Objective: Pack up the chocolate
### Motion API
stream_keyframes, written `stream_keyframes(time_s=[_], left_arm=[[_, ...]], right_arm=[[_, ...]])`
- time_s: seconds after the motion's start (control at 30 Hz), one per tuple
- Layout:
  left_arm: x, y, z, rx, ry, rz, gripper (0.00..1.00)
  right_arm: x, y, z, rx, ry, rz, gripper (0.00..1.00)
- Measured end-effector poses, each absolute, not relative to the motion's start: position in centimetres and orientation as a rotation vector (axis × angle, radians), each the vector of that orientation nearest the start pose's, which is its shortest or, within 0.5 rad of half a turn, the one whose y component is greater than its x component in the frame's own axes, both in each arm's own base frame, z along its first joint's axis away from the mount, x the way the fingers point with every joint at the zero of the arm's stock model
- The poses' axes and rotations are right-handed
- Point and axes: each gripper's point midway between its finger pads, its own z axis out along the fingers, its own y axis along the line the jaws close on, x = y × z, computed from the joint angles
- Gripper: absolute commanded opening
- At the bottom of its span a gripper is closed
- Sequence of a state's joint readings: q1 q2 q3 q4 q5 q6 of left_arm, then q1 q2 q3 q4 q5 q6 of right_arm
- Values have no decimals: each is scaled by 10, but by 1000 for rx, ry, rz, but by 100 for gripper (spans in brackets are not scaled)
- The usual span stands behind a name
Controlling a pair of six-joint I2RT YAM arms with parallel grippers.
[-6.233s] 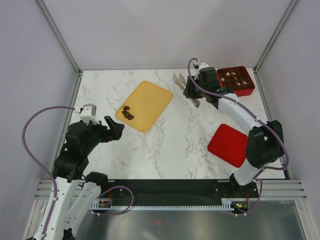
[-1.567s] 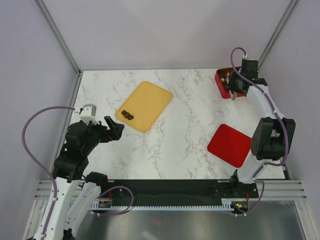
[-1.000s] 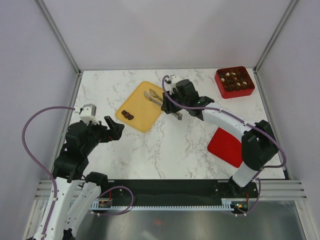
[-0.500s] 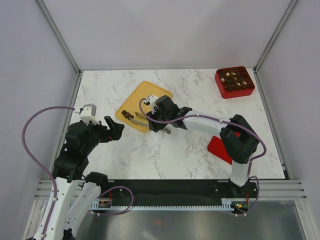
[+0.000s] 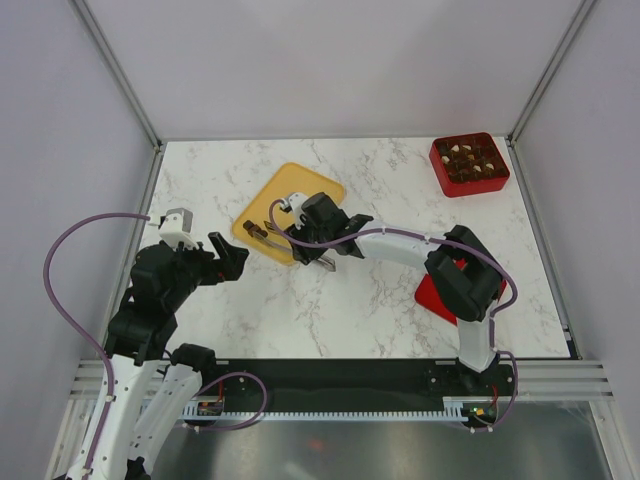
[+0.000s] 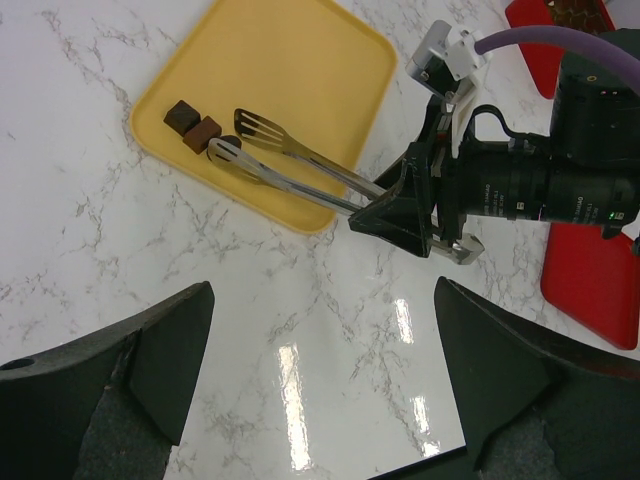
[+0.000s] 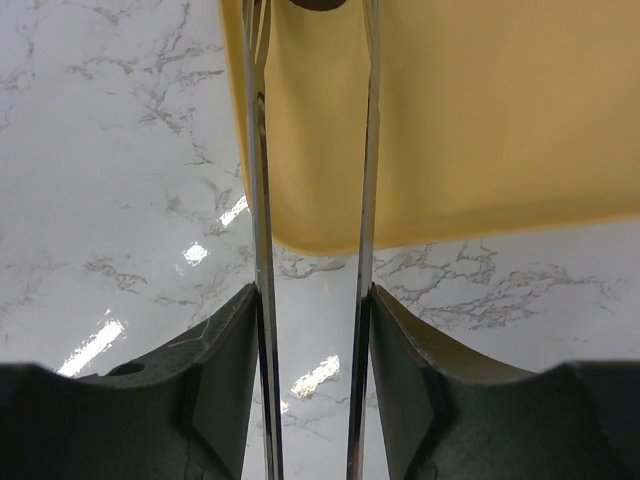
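Three dark brown chocolate pieces (image 6: 203,132) lie on the yellow tray (image 6: 300,60) at its near-left corner, also in the top view (image 5: 254,230). My right gripper (image 5: 312,247) is shut on metal tongs (image 6: 300,172). The tongs' spread tips reach over the tray, one on each side of the nearest dark piece (image 6: 226,143). In the right wrist view the tongs' arms (image 7: 256,200) run out between my fingers to a brown piece (image 7: 315,3) at the top edge. The red gridded box (image 5: 470,163) at the far right holds several brown and white pieces. My left gripper (image 6: 325,370) is open and empty above bare marble.
A flat red lid (image 5: 445,290) lies at the right, partly under the right arm. The tray (image 5: 305,195) sits on the left half of the marble table (image 5: 380,300). Metal frame posts and grey walls bound the table.
My right arm has swung with the tongs from the red box at the far right across to the yellow tray. The tong tips now sit at the dark pieces. The left arm has not moved.
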State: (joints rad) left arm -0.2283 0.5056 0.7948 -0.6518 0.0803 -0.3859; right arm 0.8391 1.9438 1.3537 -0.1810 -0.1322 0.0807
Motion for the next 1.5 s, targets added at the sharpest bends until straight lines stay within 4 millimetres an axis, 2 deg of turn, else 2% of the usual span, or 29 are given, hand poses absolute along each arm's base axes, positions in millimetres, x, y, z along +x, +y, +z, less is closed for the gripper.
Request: stream_keyframes(time_s=[0.3,0.57,0.7,0.87,1.0,1.1,1.2,1.3,1.33,1.5], left_arm=[[212,-80,245,-100,1960,-485,100],[212,-80,245,-100,1960,-485,100],[212,-80,245,-100,1960,-485,100],[212,-80,245,-100,1960,-484,100],[212,-80,245,-100,1960,-485,100],[212,-80,245,-100,1960,-485,100],[212,-80,245,-100,1959,-485,100],[212,-80,245,-100,1960,-485,100],[212,-80,245,-100,1960,-485,100],[212,-80,245,-100,1960,-485,100]], right_arm=[[322,398,72,-954,2194,565,49],[323,394,68,-967,2194,510,38],[325,391,68,-962,2197,485,37],[325,380,79,-939,2196,469,34],[337,365,95,-866,2198,472,34],[356,342,109,-770,2210,459,33],[381,306,125,-640,2225,429,33],[404,257,142,-485,2238,385,33],[416,232,145,-415,2244,359,33],[441,137,169,-150,2236,248,33]])
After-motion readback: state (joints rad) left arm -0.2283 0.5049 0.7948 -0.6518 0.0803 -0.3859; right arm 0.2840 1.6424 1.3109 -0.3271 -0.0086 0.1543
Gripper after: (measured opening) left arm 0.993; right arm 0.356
